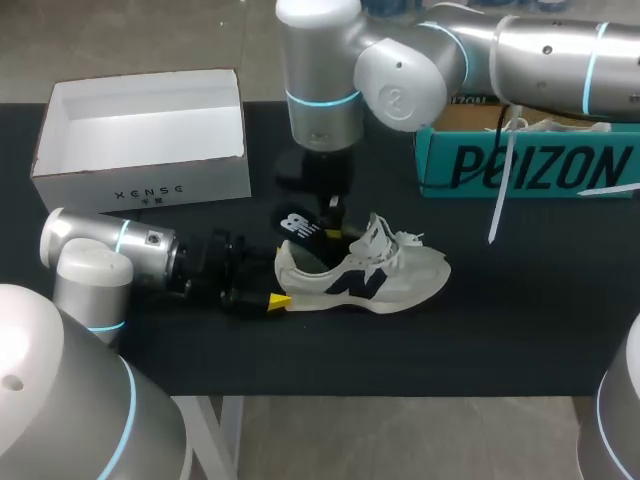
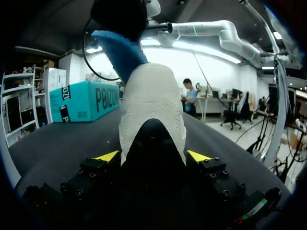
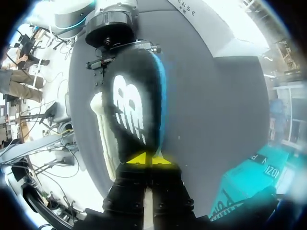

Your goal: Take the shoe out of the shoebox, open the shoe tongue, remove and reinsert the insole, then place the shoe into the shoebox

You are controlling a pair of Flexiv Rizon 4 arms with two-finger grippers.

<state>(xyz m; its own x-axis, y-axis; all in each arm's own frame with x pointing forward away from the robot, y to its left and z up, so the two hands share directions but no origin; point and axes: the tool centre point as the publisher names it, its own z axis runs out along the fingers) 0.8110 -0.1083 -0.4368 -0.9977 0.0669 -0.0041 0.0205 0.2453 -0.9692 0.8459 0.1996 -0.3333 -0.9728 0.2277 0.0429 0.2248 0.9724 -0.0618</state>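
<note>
Head view: R-grip point(image 1: 333, 231) pinches insole point(image 1: 297, 226), L-grip point(image 1: 273, 284) shoe point(image 1: 392, 280)

A robotics lab, by the look: my left arm point(image 1: 105, 250) and right arm point(image 1: 420, 65), grey with glowing blue rings, flank a black counter point(image 1: 520, 340).

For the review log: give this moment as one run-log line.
left tool: shut on shoe at heel | right tool: shut on insole, above shoe | shoe: on table
</note>
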